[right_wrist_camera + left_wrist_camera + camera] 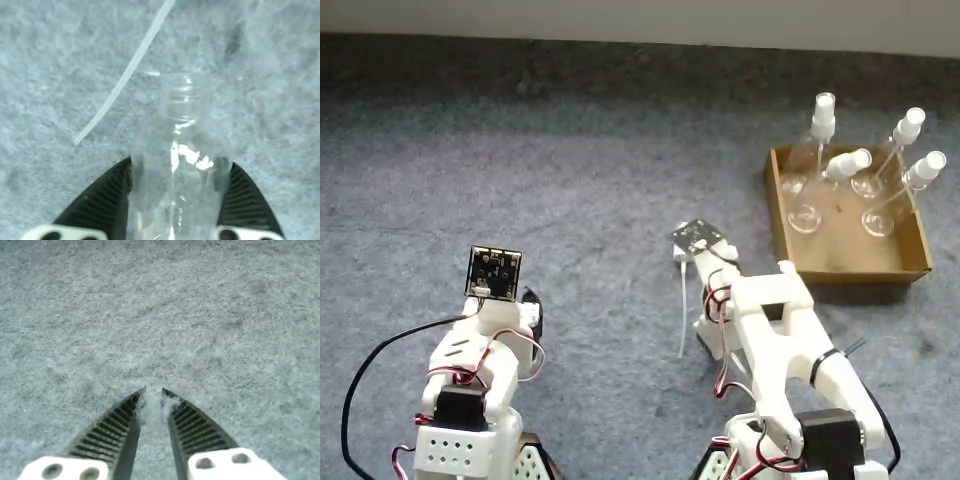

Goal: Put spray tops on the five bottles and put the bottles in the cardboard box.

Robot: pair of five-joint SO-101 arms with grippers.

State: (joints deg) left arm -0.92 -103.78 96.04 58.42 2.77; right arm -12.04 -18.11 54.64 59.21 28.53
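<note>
Your right tool was part open around the uncapped bottle, straddling its clear body with the bare threaded neck pointing away over the grey carpeted counter. A grip could have failed you — the plastic looked smooth and thin, so a hard squeeze might have buckled it, and a soft one might have let it twist or slip once a top was pressed on. The loose spray top lay just beside the bottle. Its long dip tube looked thin and bendy, so it could have missed the narrow mouth or kinked against the rim. Your left tool was all but closed on nothing, low over bare carpet, and would have had to pinch that slim piece off the pile. Farther off, the cardboard box held four capped bottles standing close together — setting a fifth among them could have knocked one over.
</note>
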